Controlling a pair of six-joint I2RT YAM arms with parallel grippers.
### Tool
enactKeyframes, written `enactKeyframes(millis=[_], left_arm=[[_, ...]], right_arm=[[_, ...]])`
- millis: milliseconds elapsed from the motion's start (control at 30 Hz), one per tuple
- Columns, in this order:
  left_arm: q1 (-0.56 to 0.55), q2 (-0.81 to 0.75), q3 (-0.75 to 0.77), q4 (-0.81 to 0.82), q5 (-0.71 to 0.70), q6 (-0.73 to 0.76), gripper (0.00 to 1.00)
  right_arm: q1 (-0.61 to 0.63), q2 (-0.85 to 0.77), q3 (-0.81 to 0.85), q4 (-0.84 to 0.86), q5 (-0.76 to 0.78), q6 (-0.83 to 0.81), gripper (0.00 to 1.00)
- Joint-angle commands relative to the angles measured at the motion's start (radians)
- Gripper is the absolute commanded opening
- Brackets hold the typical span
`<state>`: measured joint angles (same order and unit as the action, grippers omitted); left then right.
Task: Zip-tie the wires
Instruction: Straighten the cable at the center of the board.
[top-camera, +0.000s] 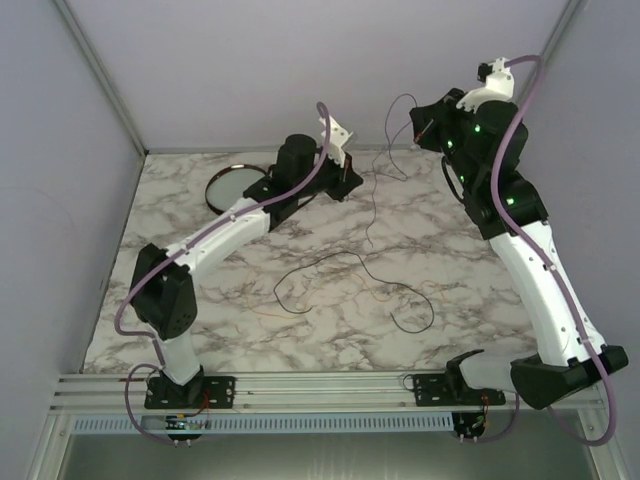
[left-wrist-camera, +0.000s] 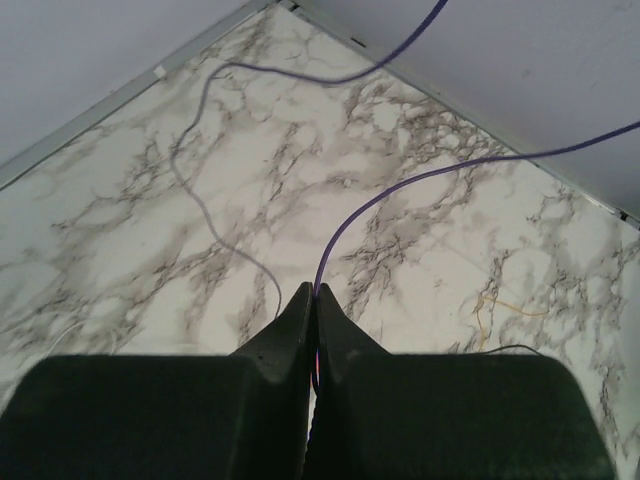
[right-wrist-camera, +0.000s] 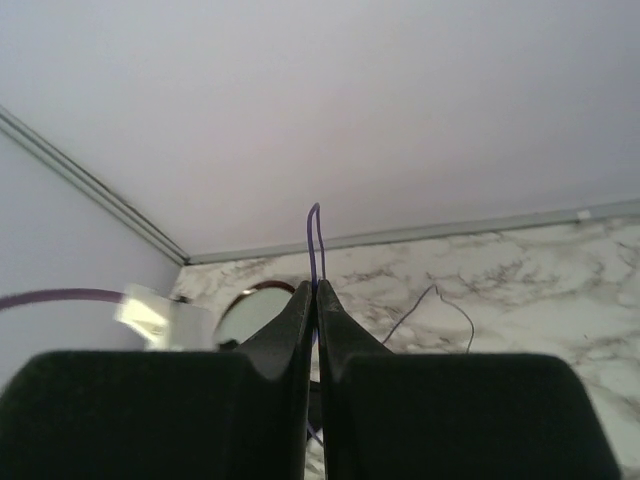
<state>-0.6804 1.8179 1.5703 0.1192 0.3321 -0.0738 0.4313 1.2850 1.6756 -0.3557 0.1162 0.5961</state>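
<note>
The wires (top-camera: 368, 215) are hair-thin dark strands that run from the raised right gripper down across the marble table and end in loose loops (top-camera: 300, 285) near the middle. My left gripper (top-camera: 352, 180) is raised at the back centre. In its wrist view it (left-wrist-camera: 316, 290) is shut on one thin wire (left-wrist-camera: 345, 225), which rises from between the tips. My right gripper (top-camera: 420, 128) is held high at the back right. It (right-wrist-camera: 317, 285) is shut on a narrow wire loop (right-wrist-camera: 313, 230) that sticks out above its tips. No zip tie shows in any view.
A round dark-rimmed dish (top-camera: 235, 185) lies at the back left of the table, also seen as the dish (right-wrist-camera: 255, 310) in the right wrist view. Lilac walls close in the back and sides. A thin yellowish strand (left-wrist-camera: 495, 305) lies on the marble.
</note>
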Motion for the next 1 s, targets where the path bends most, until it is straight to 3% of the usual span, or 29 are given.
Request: enactKeyframes(millis=[0,200,333,400,500,567,800,967], left_arm=[[0.025,-0.136,0.090,-0.139,-0.072,0.036,0.00],[0.113,-0.260,0.200,-0.295,-0.126,0.002,0.00],[0.172,-0.345,0.237,-0.395,-0.191,-0.004,0.00],[0.200,-0.395,0.228,-0.440,-0.248,-0.006,0.00],[0.240,-0.441,0.193,-0.501,-0.346,-0.005,0.00],[0.258,-0.453,0.173,-0.541,-0.382,-0.003,0.00],[0.268,-0.483,0.087,-0.581,-0.454,-0.001,0.00],[0.269,-0.497,0.045,-0.575,-0.446,-0.005,0.00]], right_arm=[[-0.018,-0.014,-0.073,0.023,0.079,-0.036,0.00],[-0.036,0.011,-0.212,0.030,0.175,-0.041,0.00],[-0.036,0.043,-0.243,0.051,0.097,-0.029,0.00],[-0.035,0.070,-0.246,0.059,-0.016,-0.033,0.14],[-0.041,0.105,-0.256,0.051,-0.090,-0.053,0.51],[-0.059,0.110,-0.267,0.036,-0.087,-0.046,0.61],[-0.103,0.125,-0.303,0.011,-0.043,-0.087,0.70],[-0.109,0.257,-0.305,0.013,-0.043,-0.100,0.70]])
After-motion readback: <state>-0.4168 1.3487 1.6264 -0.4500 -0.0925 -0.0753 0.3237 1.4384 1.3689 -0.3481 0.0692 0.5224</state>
